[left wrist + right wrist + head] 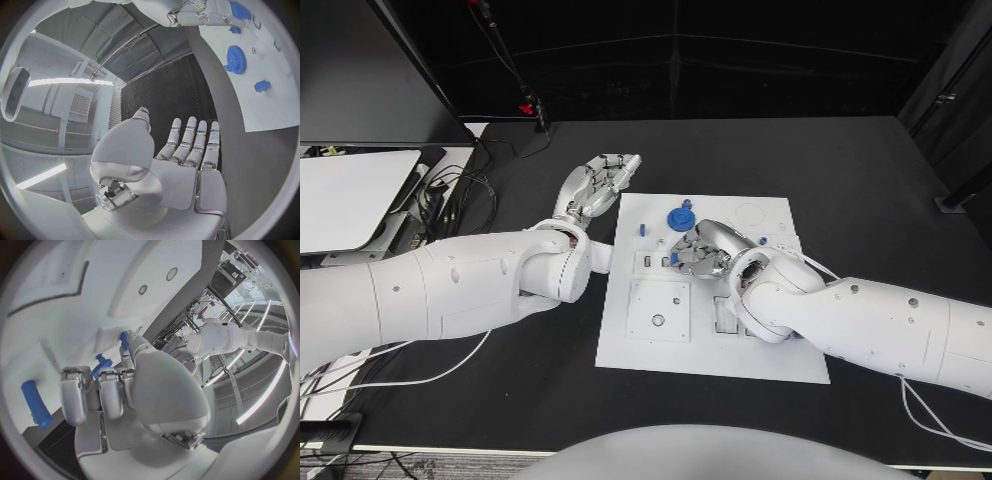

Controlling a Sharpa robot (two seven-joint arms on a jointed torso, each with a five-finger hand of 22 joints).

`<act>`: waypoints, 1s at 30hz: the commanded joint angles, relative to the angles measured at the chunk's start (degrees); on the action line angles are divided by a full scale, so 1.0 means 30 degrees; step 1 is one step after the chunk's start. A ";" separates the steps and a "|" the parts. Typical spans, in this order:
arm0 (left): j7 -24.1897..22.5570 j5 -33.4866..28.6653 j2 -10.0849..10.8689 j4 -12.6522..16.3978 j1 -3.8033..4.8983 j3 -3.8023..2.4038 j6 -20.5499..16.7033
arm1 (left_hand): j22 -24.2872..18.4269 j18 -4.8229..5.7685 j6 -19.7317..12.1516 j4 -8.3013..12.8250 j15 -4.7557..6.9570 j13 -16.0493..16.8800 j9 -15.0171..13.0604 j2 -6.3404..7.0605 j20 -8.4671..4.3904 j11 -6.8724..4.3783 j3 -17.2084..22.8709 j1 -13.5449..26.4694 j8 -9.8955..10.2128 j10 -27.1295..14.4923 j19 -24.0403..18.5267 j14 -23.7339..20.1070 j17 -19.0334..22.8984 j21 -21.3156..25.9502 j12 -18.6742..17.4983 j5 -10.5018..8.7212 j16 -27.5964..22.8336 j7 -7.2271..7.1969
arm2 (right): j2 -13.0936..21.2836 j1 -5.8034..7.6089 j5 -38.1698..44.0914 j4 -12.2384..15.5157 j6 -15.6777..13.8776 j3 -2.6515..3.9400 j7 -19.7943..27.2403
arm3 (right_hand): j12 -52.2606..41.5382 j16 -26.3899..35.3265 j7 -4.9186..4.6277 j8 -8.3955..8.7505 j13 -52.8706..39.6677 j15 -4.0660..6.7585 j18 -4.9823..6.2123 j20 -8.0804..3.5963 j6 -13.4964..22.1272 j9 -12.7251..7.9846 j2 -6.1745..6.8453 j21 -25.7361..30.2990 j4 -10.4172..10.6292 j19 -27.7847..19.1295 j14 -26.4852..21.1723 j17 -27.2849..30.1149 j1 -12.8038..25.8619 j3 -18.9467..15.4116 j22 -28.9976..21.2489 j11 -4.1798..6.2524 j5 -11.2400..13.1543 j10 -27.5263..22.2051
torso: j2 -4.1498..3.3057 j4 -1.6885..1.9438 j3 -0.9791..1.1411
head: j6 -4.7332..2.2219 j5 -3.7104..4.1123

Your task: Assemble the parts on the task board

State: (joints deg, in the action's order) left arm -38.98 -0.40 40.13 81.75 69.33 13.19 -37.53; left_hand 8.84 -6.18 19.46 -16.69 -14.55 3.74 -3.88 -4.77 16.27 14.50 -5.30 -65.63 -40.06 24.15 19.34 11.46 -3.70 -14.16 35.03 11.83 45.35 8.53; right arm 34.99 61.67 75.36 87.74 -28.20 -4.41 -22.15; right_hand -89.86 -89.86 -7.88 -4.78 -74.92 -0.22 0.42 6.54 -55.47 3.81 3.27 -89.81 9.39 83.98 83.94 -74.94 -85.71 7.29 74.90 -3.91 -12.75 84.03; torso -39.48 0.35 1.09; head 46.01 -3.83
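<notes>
A: A robot's right hand (698, 247) hovers low over the white task board (776, 350) at the middle of a black table (877, 170), its fingers curled down among the small blue parts.

B: Is it holding one?

A: Yes. In the right wrist view the fingers (100, 392) are bent together close to the board, with a blue peg (102, 364) pinched between the thumb and fingertips and a blue bar (35, 402) lying flat beside them.

B: And the left hand?

A: The left hand (596, 186) rests off the board's far left corner, over bare table, fingers straight and apart, holding nothing.

B: Where are the remaining parts?

A: A blue gear (681, 217) lies flat on the board's far end, just beyond the right hand. A smaller blue knob (262, 86) sits near it, seen from the left wrist.

B: How will the pieces likely handle?

A: They look like stiff, light plastic, probably smooth enough to skid on the board. The gear is thin and flat, so it likely wants a pinch across its toothed rim. The peg and bar seem best taken across their narrow sides, near the middle, so they do not pivot. Little force should be needed; the risk is flicking a piece away, not breaking it.
</notes>
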 commanded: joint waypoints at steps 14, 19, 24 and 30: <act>-0.4897 0.0120 0.0010 0.0001 0.0031 -0.0013 0.0211 | 0.0009 0.0035 0.0148 0.0005 0.0046 -0.0010 0.0030 -0.0047 0.0079 0.0051 -0.0149 -0.0176 -0.0028 0.0124 -0.0107 0.0146 0.0008 -0.0106 0.0126 0.0125 0.0054 0.2752 | -0.0037 0.0015 0.0461 0.0036 -0.0193 0.0006 0.0134 | -0.0048 -0.0047 0.0093 0.0353 -0.5027 -0.0055 -0.0139 0.0090 0.1563 -0.0010 0.0863 -0.0064 0.0166 0.2006 0.2019 -0.5021 0.0416 -0.0456 0.5032 -0.0022 0.0585 0.1989 | 0.0002 0.0015 -0.0005 | -0.0023 0.0037; -0.4883 0.0120 0.0001 -0.0005 0.0031 -0.0012 0.0235 | 0.0009 0.0035 0.0148 0.0005 0.0046 -0.0010 0.0030 -0.0047 0.0079 0.0051 -0.0149 -0.0176 -0.0028 0.0124 -0.0107 0.0146 0.0008 -0.0106 0.0126 0.0125 0.0054 0.2752 | -0.0039 0.0013 0.0472 0.0029 -0.0404 0.0006 0.0215 | -0.0048 -0.0047 0.0120 0.0318 -0.5027 -0.0028 -0.0139 0.0070 0.1649 0.0008 0.0929 -0.0064 0.0291 0.2006 0.2019 -0.5021 0.0547 -0.0510 0.5032 0.0014 0.0698 0.1989 | -0.0007 0.0009 -0.0006 | -0.0012 0.0051; -0.4792 0.0120 -0.0015 -0.0024 0.0031 -0.0010 0.0375 | -0.0001 0.0037 0.0152 0.0005 0.0045 -0.0010 0.0031 -0.0079 0.0084 0.0050 -0.0172 -0.0213 -0.0023 0.0125 -0.0136 0.0152 0.0009 -0.0098 0.0132 0.0175 0.0051 0.2752 | -0.0034 0.0009 0.0473 0.0060 -0.0862 0.0006 0.0394 | -0.0048 -0.0047 0.0105 0.0343 -0.5027 -0.0010 -0.0139 0.0052 0.1854 -0.0003 0.0941 -0.0064 0.0418 0.2006 0.2019 -0.5021 0.0662 -0.0532 0.5032 0.0023 0.0738 0.1989 | -0.0014 0.0022 0.0002 | -0.0011 0.0086; -0.4504 0.0795 0.0047 -0.0025 0.0035 -0.0005 0.0684 | 0.0178 0.0080 0.0056 0.0014 0.0022 -0.0022 0.0051 -0.0036 0.0147 0.0070 -0.0293 -0.0321 0.0050 0.0048 0.0276 0.0149 0.0015 -0.0429 0.0106 0.0218 0.0021 0.2763 | 0.0280 0.0007 0.0173 0.0427 -0.2896 0.0008 0.1745 | -0.0048 -0.0047 -0.0002 0.0361 -0.5027 -0.0011 -0.0139 0.0035 0.2945 -0.0026 0.1868 -0.0064 0.1524 0.2006 0.2019 -0.5021 0.1441 -0.1044 0.5032 0.0096 0.1112 0.1989 | -0.0001 0.0019 0.0026 | -0.0013 0.0128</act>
State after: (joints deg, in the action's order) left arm -38.98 -0.13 40.17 81.63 69.32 13.22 -36.80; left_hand 9.32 -6.19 19.46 -16.63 -14.53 3.74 -3.81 -4.75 16.68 14.50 -6.02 -66.11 -40.06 24.15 19.82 11.45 -3.70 -15.25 35.03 12.21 45.35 8.53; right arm 35.59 61.60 76.25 88.53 -31.46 -4.42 -20.51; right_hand -89.85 -89.86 -7.88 -3.96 -74.92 -0.21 0.42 6.58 -46.85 3.76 8.39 -89.81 13.64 84.03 83.94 -74.92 -81.31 4.23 74.90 -3.90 -9.80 84.03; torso -39.49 0.38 1.11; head 46.01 -3.46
